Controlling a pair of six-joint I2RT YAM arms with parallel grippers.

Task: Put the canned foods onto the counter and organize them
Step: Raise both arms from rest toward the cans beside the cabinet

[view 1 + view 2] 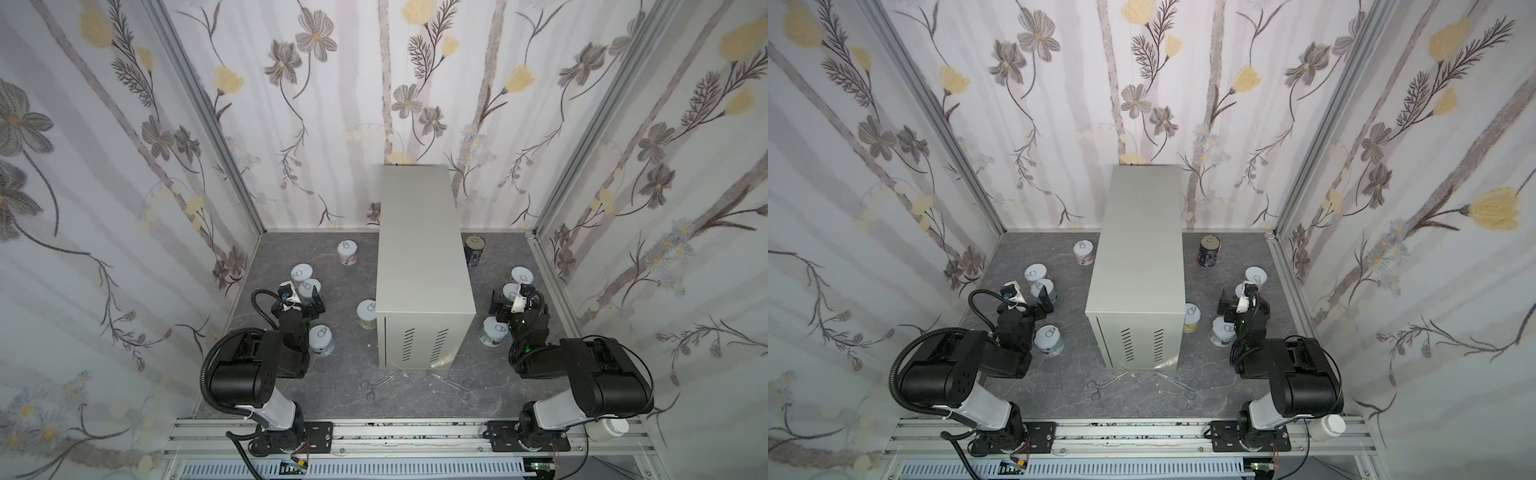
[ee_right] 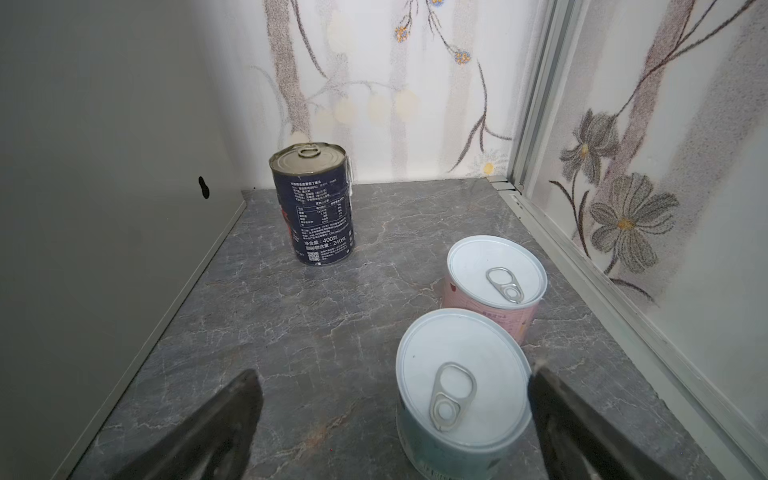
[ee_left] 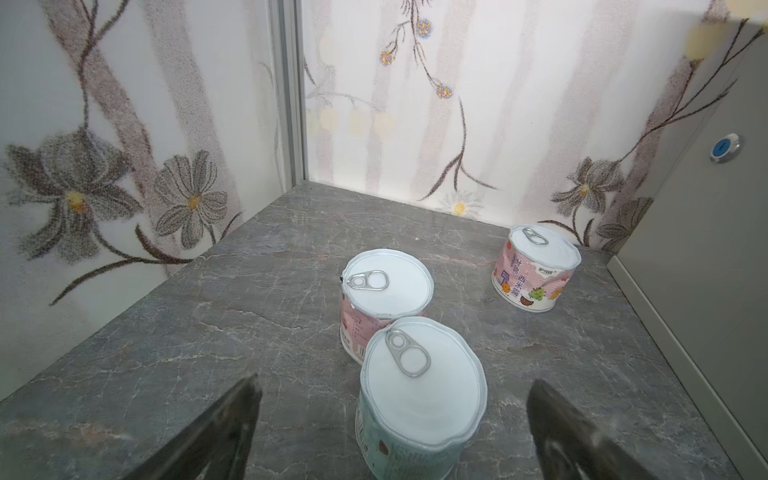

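I have both arms low on the dark floor (image 1: 345,374), one on each side of the tall grey counter (image 1: 419,249), and nothing stands on its top yet; every can is on the floor. The left gripper (image 3: 392,419) has its jaws spread as wide as they go and holds nothing; a teal can (image 3: 419,399) sits between the fingers with room on both sides, and a pink can (image 3: 384,299) stands touching or just behind it; if I close and lift carelessly, I judge the teal can may drag or tip its neighbour. A second pink can (image 3: 536,270) stands further off near the counter wall, clear of trouble. The right gripper (image 2: 392,419) is equally wide and empty; its teal can (image 2: 461,390) sits off-centre, hard against one finger (image 2: 582,428) and far from the other; closing from here would likely shove the can sideways before it is pinched, and it could knock the pink can (image 2: 494,278) behind it toward the side rail. The dark blue can (image 2: 311,208) stands upright by the counter's side, well apart. In both top views three more cans sit near the arms, one (image 1: 322,340) by the left forearm, one (image 1: 367,313) against the counter, one (image 1: 494,331) by the right wrist; a swing upward could clip them. The counter top is high, so a weak grip risks a drop.
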